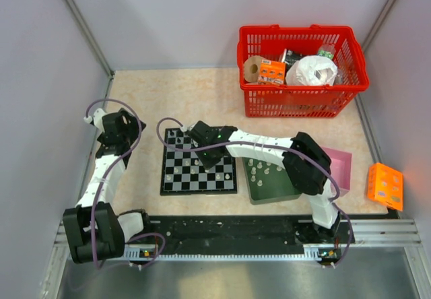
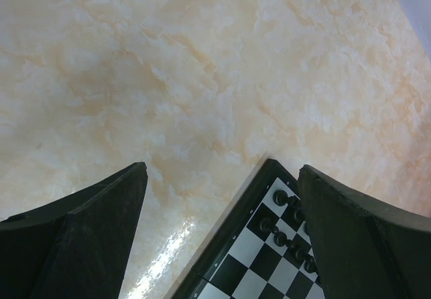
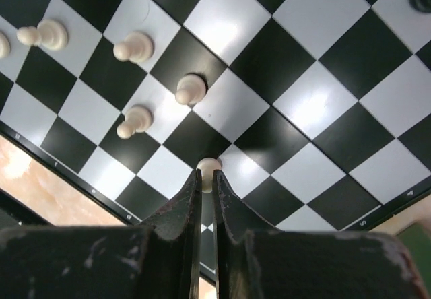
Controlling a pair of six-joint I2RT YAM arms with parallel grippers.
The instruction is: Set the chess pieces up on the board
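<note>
At the bottom centre of the right wrist view, the right gripper (image 3: 207, 179) is clamped on a white pawn (image 3: 209, 165), jaws nearly together, over a white square near the lower edge of the board (image 3: 303, 110). This looks like a placing step: the next move calls for setting the pawn upright and square, then letting go without tipping it. Other white pieces (image 3: 190, 89) stand at upper left. Farther off, the left gripper (image 2: 223, 171) hangs wide apart and empty over the table (image 2: 168, 77), beside the board's corner with black pieces (image 2: 281, 196).
</note>
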